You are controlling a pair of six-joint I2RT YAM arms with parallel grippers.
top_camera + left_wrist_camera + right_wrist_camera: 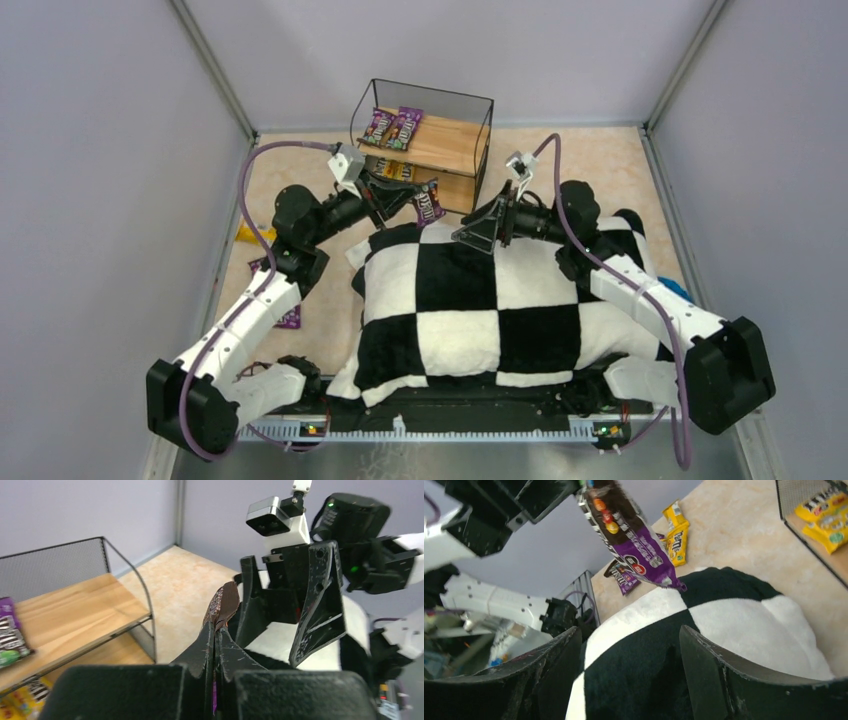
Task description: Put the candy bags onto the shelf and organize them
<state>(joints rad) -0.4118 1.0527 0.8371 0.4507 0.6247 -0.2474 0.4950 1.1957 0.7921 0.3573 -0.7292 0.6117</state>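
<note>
The shelf (450,140) stands at the back centre, with two purple candy bags (392,127) on its top board and yellow bags (395,170) on the lower board. My left gripper (405,205) is shut on a purple candy bag (428,203), held in the air just in front of the shelf. The bag shows edge-on in the left wrist view (222,605) and flat in the right wrist view (631,535). My right gripper (478,232) is open and empty over the checkered cushion's far edge, just right of the held bag.
A black-and-white checkered cushion (470,300) fills the middle. More bags lie on the table at the left: a yellow one (247,233) and purple ones (288,318). Yellow and purple bags (675,535) show beyond the cushion in the right wrist view. Walls enclose the table.
</note>
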